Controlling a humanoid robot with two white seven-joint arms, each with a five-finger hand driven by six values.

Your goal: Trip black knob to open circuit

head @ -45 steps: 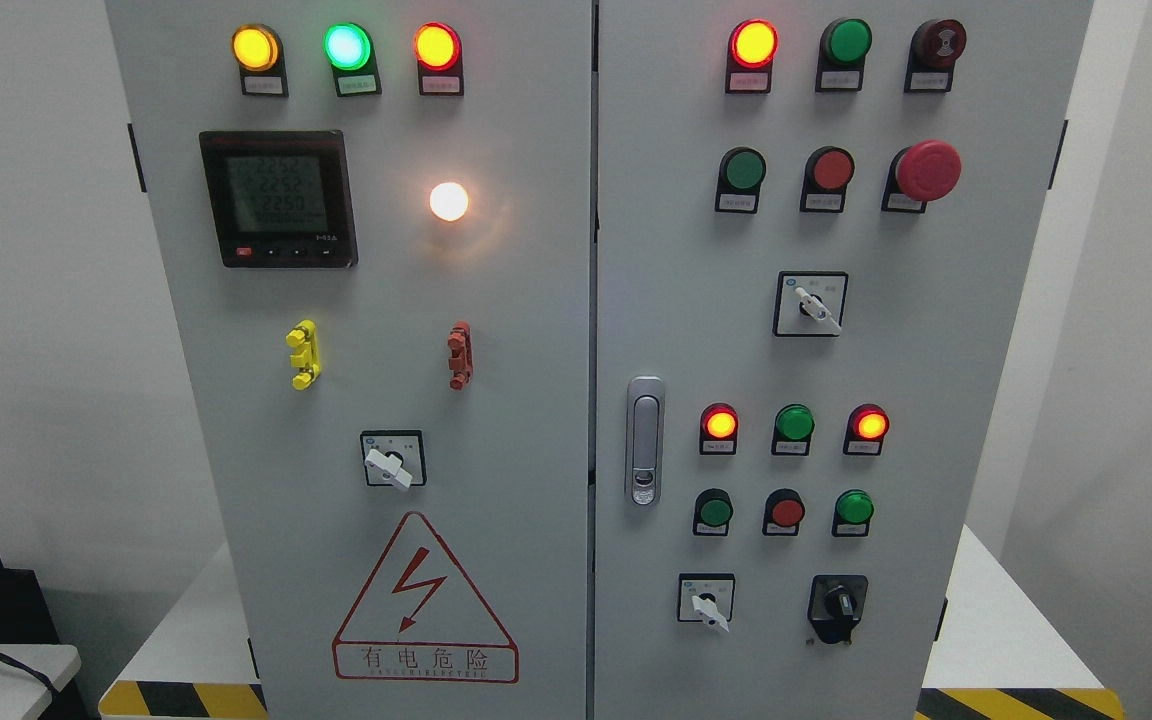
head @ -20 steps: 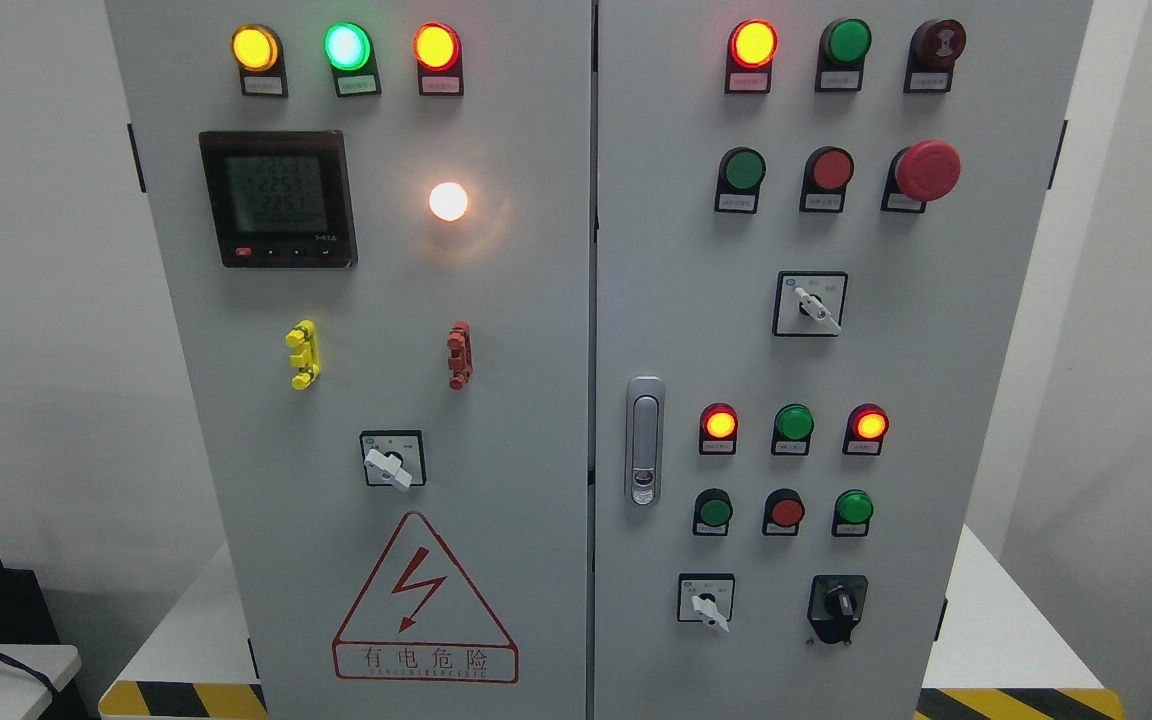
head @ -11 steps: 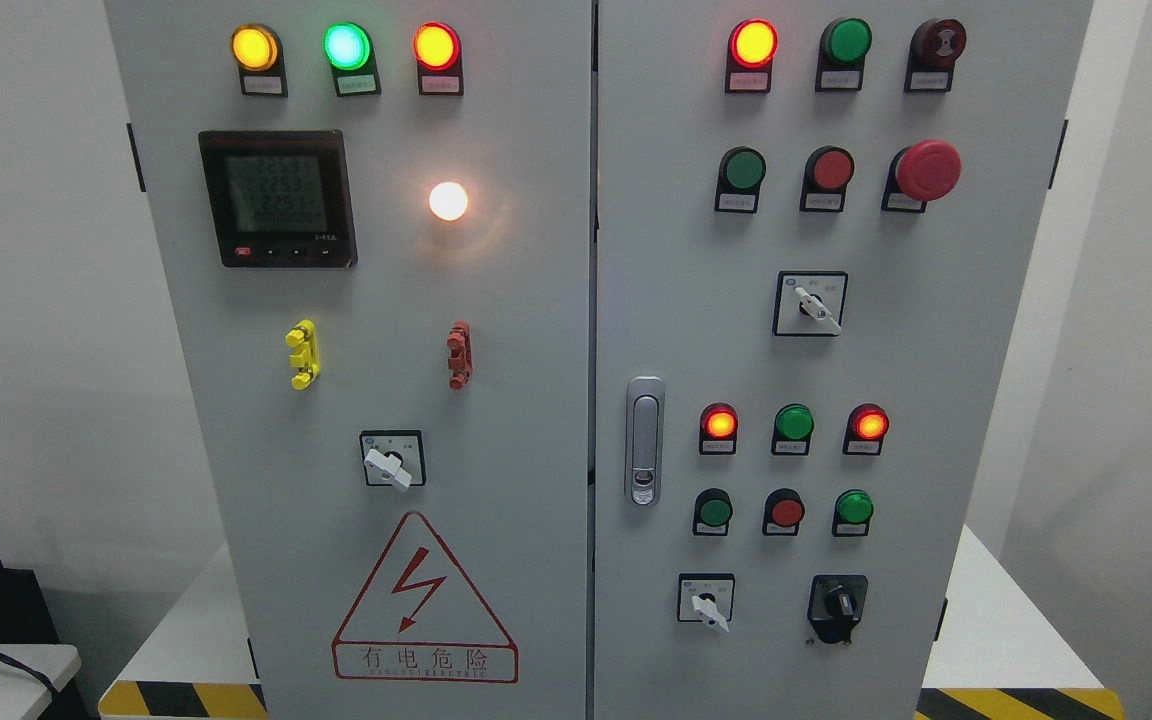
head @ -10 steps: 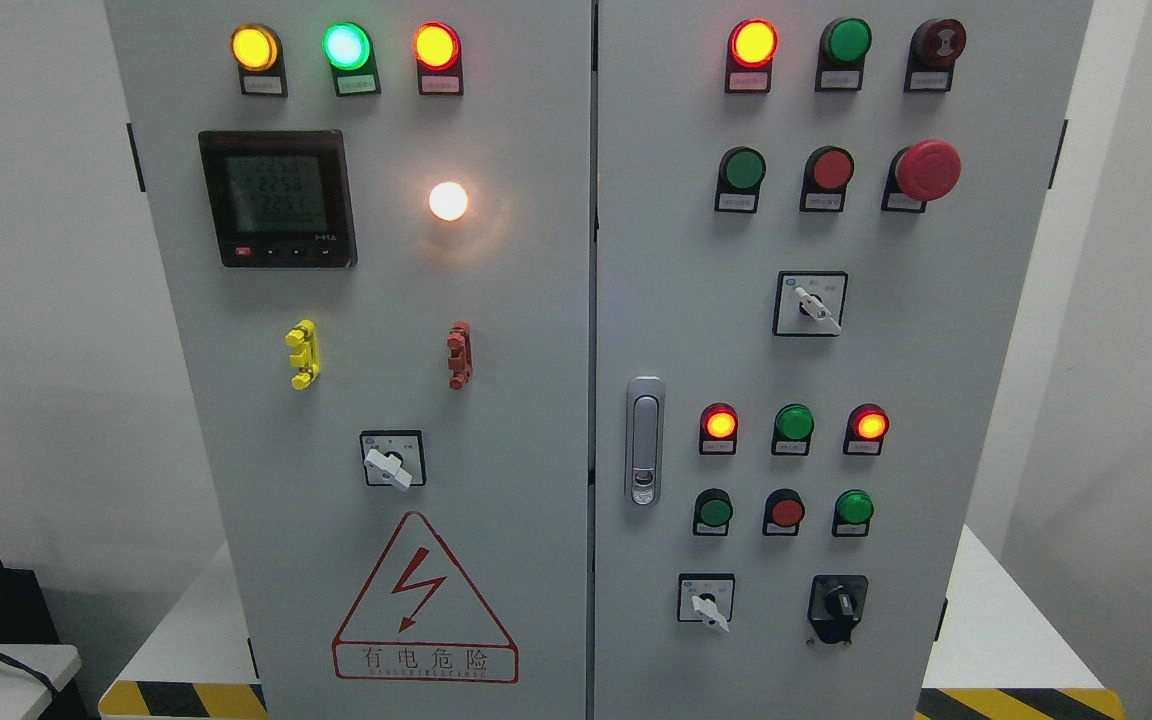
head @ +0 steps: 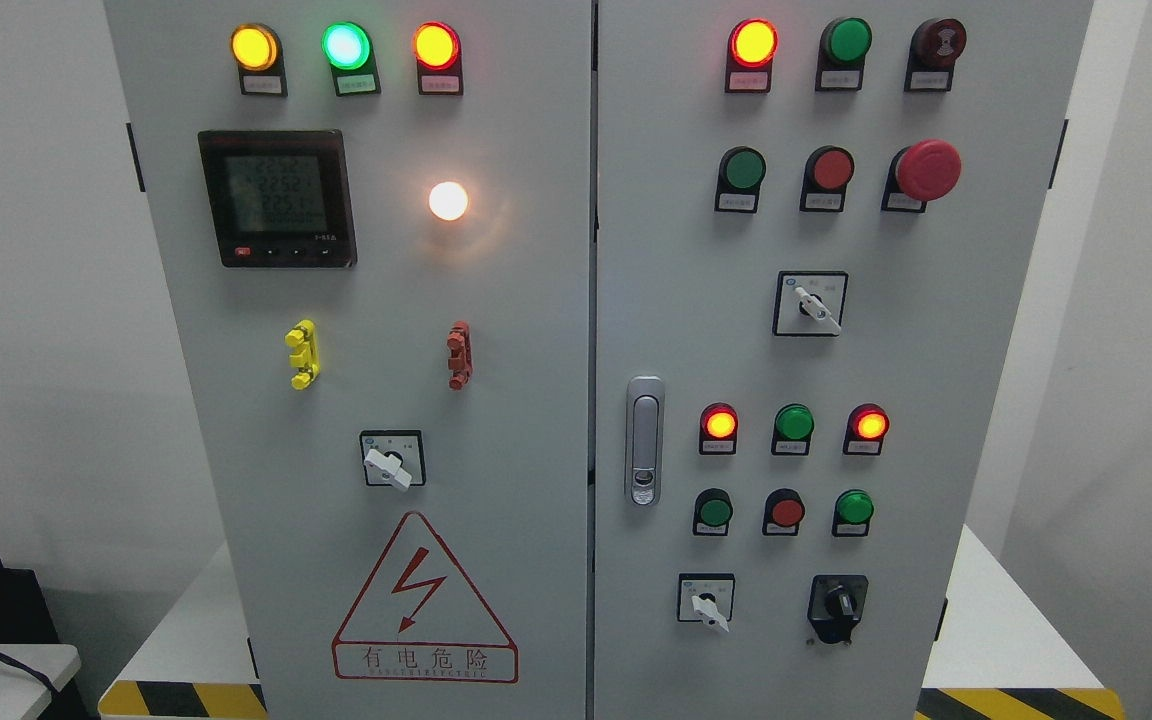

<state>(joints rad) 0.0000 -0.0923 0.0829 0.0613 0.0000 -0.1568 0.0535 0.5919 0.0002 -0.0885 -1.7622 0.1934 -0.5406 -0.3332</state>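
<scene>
black knob at lower right of grey cabinet, untouched; no robot hand visible, grip state unknowable.

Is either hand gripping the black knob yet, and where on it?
No hand is in view; nothing touches the black knob at the cabinet's lower right.

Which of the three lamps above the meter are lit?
All three: yellow lamp, green lamp and red lamp glow brightly.
</scene>
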